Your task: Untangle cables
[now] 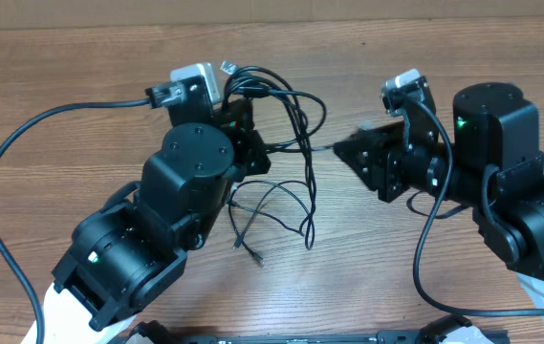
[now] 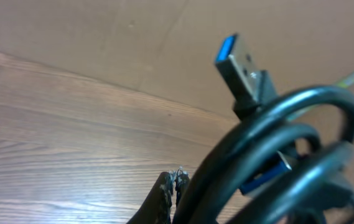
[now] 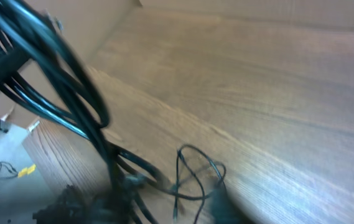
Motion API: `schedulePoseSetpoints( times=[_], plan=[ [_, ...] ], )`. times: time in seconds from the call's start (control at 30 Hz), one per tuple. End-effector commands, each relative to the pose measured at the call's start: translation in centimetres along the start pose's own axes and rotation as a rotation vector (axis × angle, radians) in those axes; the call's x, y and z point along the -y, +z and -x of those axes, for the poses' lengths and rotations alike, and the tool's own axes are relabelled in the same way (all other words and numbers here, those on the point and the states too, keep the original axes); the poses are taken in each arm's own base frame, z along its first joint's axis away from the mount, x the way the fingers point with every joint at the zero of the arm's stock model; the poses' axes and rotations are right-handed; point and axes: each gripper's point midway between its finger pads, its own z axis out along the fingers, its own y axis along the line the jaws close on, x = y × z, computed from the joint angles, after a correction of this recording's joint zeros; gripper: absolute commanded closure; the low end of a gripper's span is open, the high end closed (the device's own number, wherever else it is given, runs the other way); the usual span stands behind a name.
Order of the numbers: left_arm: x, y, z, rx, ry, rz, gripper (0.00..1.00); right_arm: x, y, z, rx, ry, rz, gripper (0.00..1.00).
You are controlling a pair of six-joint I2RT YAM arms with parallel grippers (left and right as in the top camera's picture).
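Black cables [image 2: 245, 143] — tangled loops — gripped in the left fingers [image 1: 252, 143].

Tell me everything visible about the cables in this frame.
The cables are thin black cords, glossy like rubber, tangled in loose loops. One end is a USB plug with a metal shell and a blue insert. The bunch seems held up by the shut left gripper; loose ends trail onto the wood table. One strand reaches toward the right gripper; contact unclear.
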Motion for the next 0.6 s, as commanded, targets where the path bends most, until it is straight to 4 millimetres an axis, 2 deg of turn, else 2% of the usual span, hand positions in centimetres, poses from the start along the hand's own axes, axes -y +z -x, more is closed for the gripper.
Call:
schedulePoseSetpoints(
  times=[0.0,0.13,0.37,0.57],
  plan=[
    [-0.8,-1.1,1.4,0.055,-0.024,0.033,0.96,-1.4,-0.8,1.8,0.07,-0.034,0.05,0.25],
    [-0.7,-1.1,1.3,0.051,-0.024,0.029,0.96,-2.5,-1.5,3.1,0.131,-0.072,0.094,0.14],
    [1.1,-0.9,0.0,-0.026,-0.028,-0.065,0.96,-4.6,-1.8,3.3,0.146,-0.182,0.207,0.14],
    [3.2,-1.0,-1.2,-0.105,-0.031,-0.176,0.96,-4.6,-1.8,3.7,0.169,-0.277,0.203,0.14]
  ],
)
